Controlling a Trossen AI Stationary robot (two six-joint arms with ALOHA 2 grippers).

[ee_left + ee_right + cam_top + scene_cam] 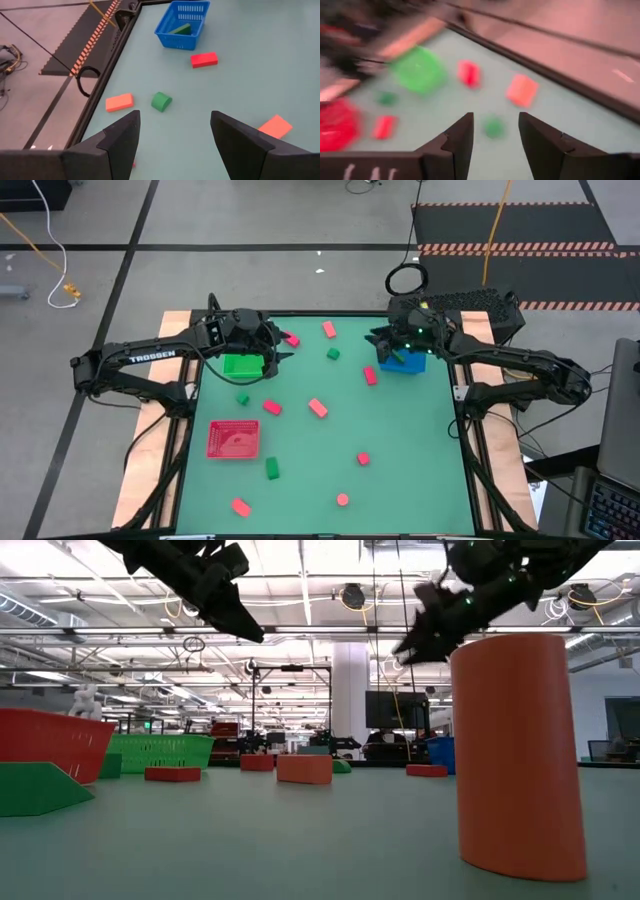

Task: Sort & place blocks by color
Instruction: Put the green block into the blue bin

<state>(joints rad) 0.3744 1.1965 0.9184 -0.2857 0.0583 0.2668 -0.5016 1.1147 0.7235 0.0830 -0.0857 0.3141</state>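
My left gripper (275,352) hangs over the far left of the table, just beside the green tray (242,365), its fingers (122,137) spread apart with nothing between them. My right gripper (385,340) hovers above the blue tray (402,362) at the far right; its fingers (460,135) stand parted and empty. A green block (180,29) lies inside the blue tray, and a red block (370,376) rests just beside it on the mat. The remaining blocks are scattered over the green table (410,470): red ones (318,408) near the middle and front, a green cylinder (333,354) toward the back, another green piece (272,469) beside the red tray (233,439).
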